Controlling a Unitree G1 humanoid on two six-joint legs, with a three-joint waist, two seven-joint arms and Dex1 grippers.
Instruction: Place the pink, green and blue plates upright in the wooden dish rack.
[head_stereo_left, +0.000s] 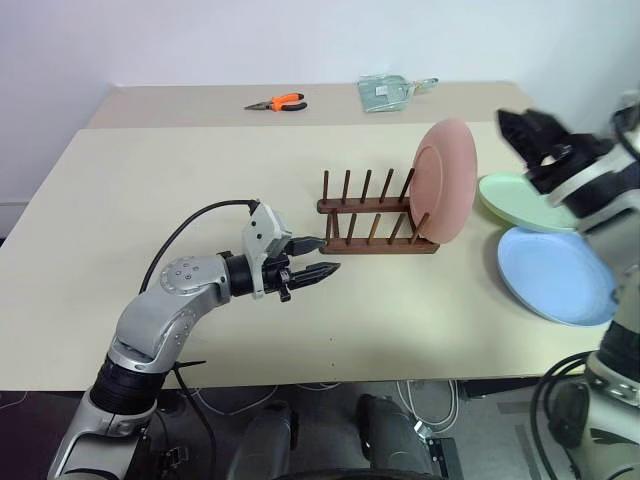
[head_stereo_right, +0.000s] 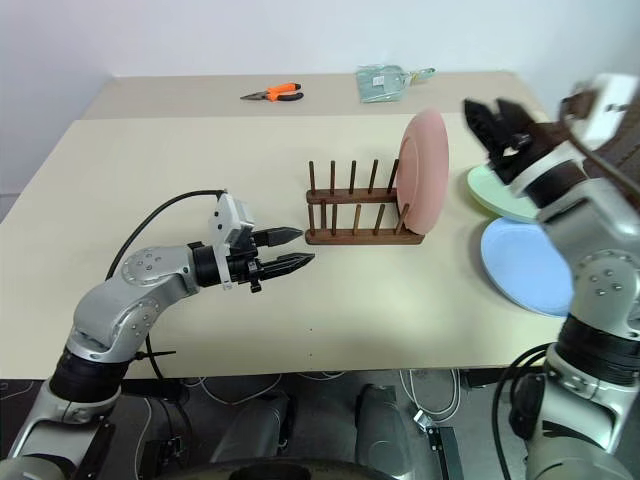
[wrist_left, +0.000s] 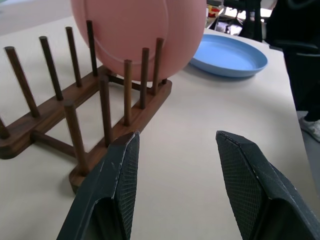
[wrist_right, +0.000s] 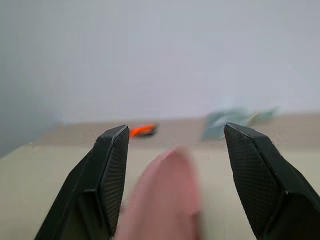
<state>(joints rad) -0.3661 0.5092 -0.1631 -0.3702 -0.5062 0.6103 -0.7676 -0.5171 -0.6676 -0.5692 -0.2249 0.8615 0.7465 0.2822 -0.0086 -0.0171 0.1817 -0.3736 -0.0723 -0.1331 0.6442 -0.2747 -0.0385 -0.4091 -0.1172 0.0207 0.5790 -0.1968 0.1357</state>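
Meanwhile the right tool hangs spread beside the racked pink plate; left tool spread, level.

Pink plate: matt plastic look, smooth face, no glare. Green plate and blue plate: same smooth matt finish; the blue one's rim catches a soft sheen in the left wrist view. Dish rack: dark brown wood, pegs smooth with a low satin finish. Table: beige, smooth, matt top. Left gripper: black fingers, inner pads finely cross-hatched, rough and matt. Right gripper: same textured black pads. Pliers: glossy orange grip covers, dark metal jaws. Clear packet at the far edge: shiny, crinkled plastic film.
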